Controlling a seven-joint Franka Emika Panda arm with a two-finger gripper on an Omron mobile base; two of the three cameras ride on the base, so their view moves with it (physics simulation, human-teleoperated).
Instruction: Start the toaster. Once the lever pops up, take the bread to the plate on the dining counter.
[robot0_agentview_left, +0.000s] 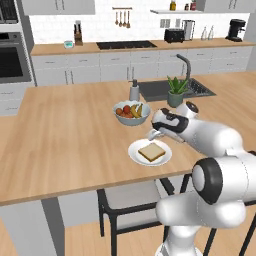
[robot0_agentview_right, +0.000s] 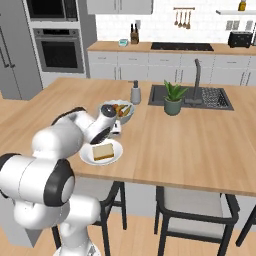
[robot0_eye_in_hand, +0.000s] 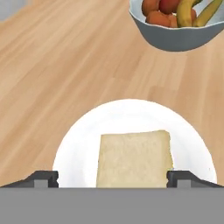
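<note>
Hand view: gripper (robot0_eye_in_hand: 113, 178) spread wide astride the bread (robot0_eye_in_hand: 133, 158) lying flat on the plate (robot0_eye_in_hand: 78, 144); fruit bowl (robot0_eye_in_hand: 179, 37) at one o'clock.

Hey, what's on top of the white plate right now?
A single slice of bread lies flat on the plate. The patch of plate beneath the slice is covered, so nothing there can be seen.

A home kitchen. A built-in black wall oven (robot0_agentview_left: 11, 60) sits between ten and eleven o'clock. A sunken dark sink (robot0_agentview_right: 190, 96) and grey cabinets (robot0_agentview_left: 115, 65) lie at twelve, behind the light-wood worktop (robot0_agentview_left: 65, 140).
</note>
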